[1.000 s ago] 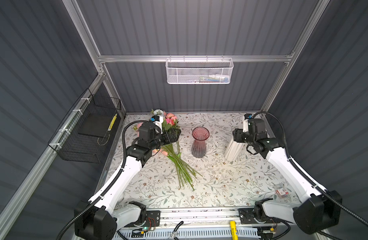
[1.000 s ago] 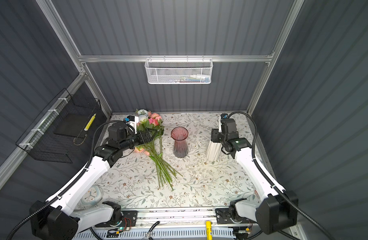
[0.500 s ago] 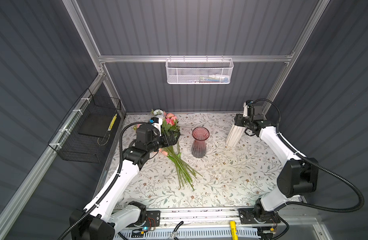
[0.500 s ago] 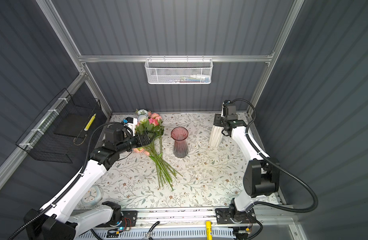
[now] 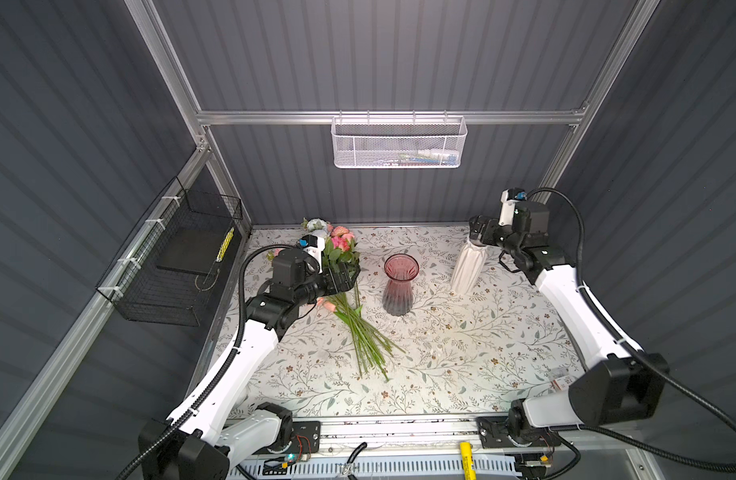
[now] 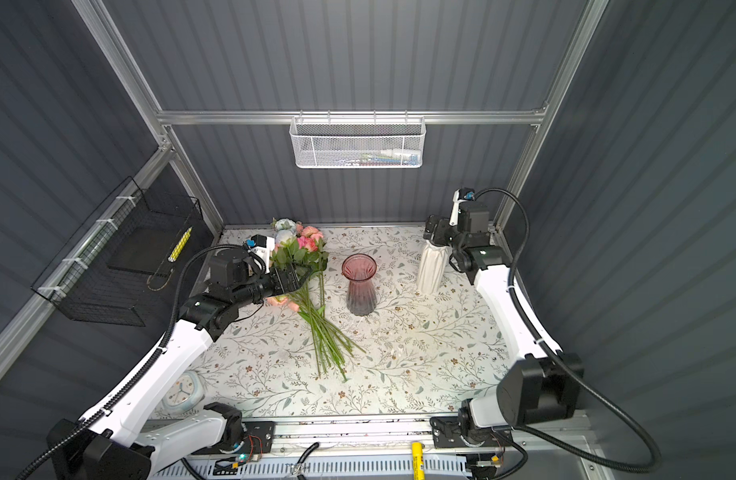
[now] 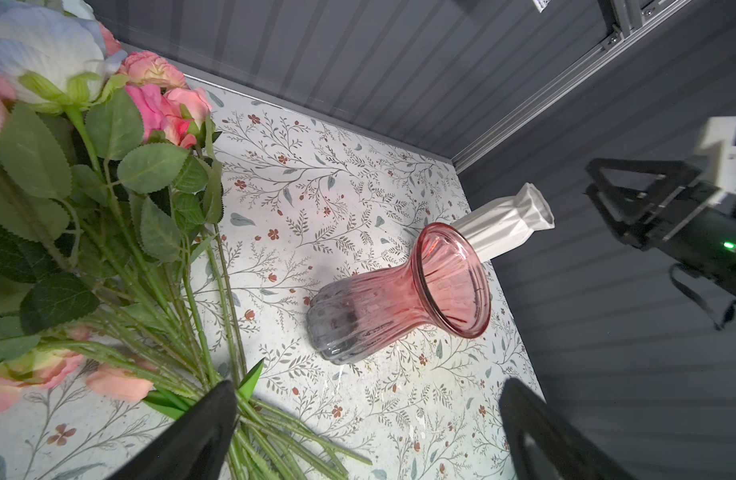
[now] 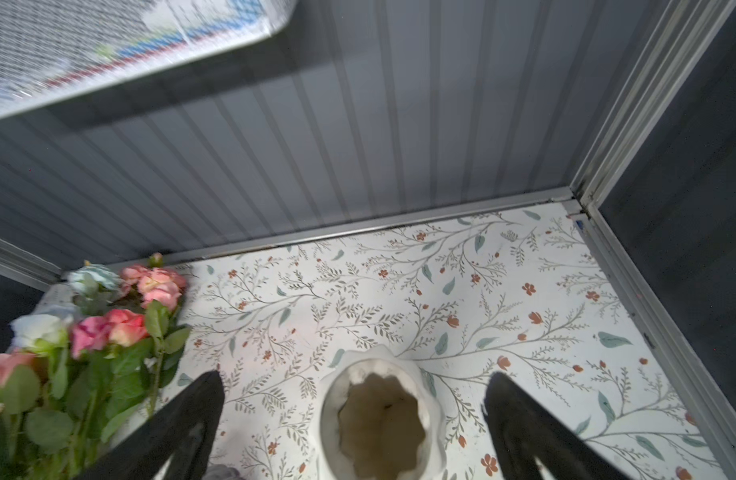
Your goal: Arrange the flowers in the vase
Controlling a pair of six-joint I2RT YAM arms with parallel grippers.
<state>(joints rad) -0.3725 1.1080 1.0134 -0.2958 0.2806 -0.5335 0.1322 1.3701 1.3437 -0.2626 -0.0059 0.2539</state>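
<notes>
The flowers (image 5: 360, 328) lie in a bunch on the floral table, pink, peach and pale blue heads (image 6: 306, 243) toward the back left, green stems pointing to the front. To their right a pink glass vase (image 5: 400, 286) stands upright and empty. My left gripper (image 7: 370, 386) hovers open over the leafy part of the bunch (image 7: 108, 187), one finger (image 7: 208, 419) above the stems, gripping nothing. At the back right stands a white ribbed vase (image 5: 468, 268). Just above its mouth (image 8: 382, 419) my right gripper (image 8: 355, 378) is open, its fingers well clear of the rim.
A white mesh basket (image 5: 399, 143) hangs on the back wall, and a black wire basket (image 5: 171, 266) on the left wall. A small clock (image 6: 181, 390) lies at the front left under my left arm. The right wall is close behind my right arm.
My right gripper carried the white vase toward the back wall, set it down, opened and rose slightly above its mouth. The left arm and the flowers have barely moved.
</notes>
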